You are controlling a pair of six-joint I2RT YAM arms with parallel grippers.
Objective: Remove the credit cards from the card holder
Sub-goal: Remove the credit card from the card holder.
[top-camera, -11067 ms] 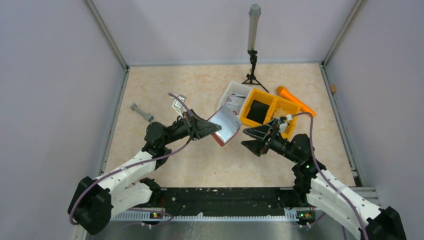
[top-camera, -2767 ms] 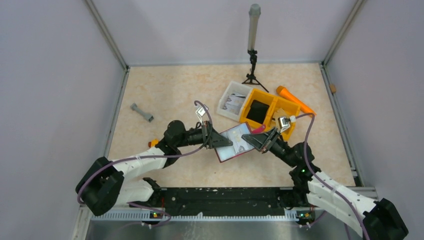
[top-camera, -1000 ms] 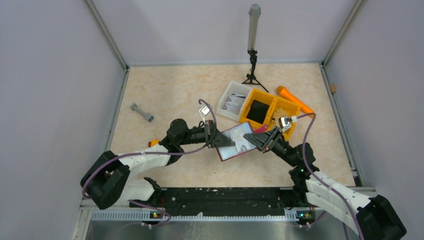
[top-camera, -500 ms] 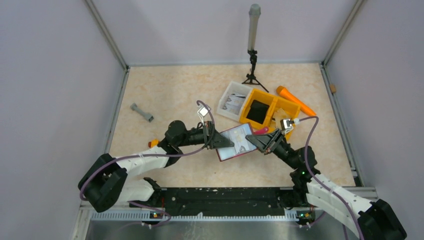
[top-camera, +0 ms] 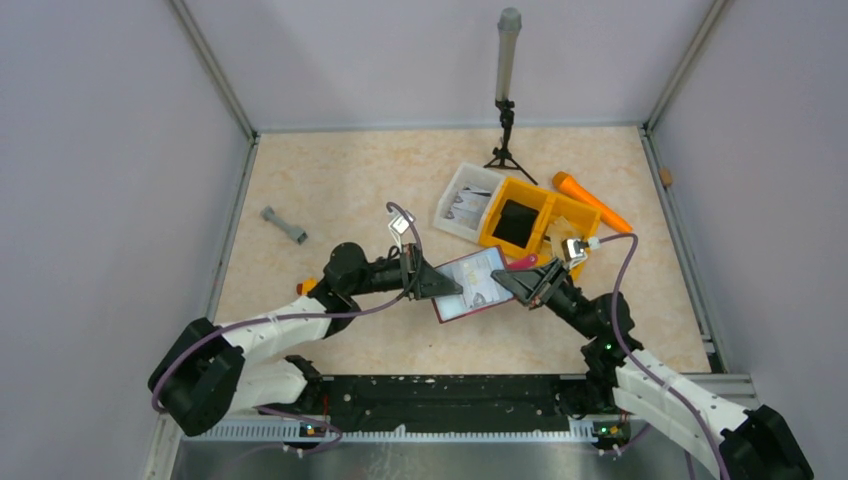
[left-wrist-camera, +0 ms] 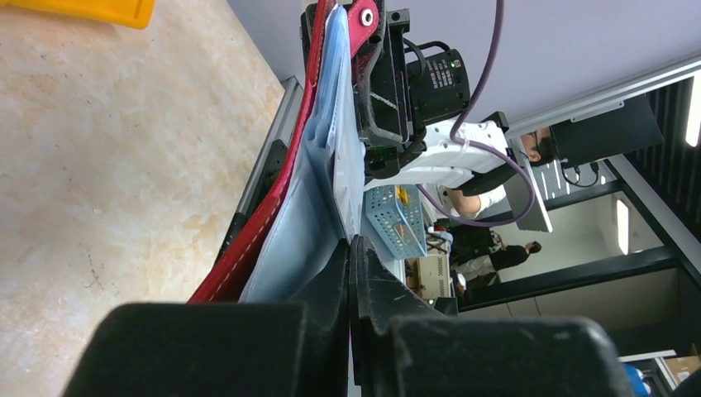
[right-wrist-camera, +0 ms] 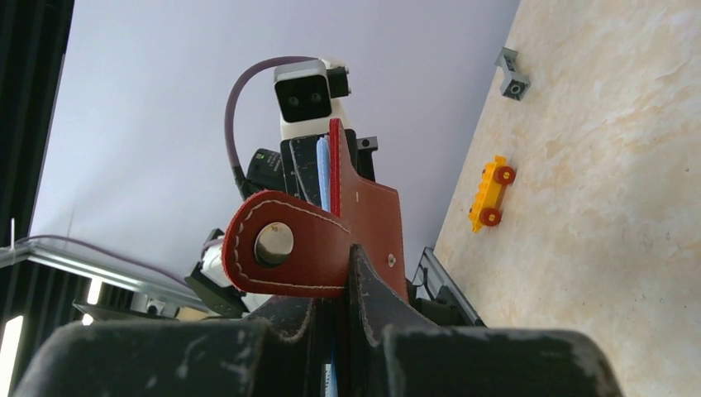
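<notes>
- Table [top-camera: 330,190]: nothing on it has shifted in the last second. The action is all in mid-air above the centre.
- Yellow bin [top-camera: 520,183]: it sits behind and to the right of the work, untouched. You can ignore it.
- Card holder [top-camera: 455,308]: it is open and held off the table between the two arms, just in front of the bin. It has stayed in the same spot as a second ago.
- Left gripper [top-camera: 455,289]: it is clamped fully tight on the holder's left edge, as before.
- Right gripper [top-camera: 500,282]: this is the change. Its jaws have just pinched nearly together on the holder's right edge. You cannot tell whether the pads caught leather, a card, or both.
- Cards [top-camera: 478,272]: the pale faces still lie inside the holder, and none is out yet. With both ends now gripped, the likely next step is a pull. Watch that the whole holder does not come along.
- Snap tab [right-wrist-camera: 277,244]: it is undone and sticks out just behind the right fingers.
</notes>
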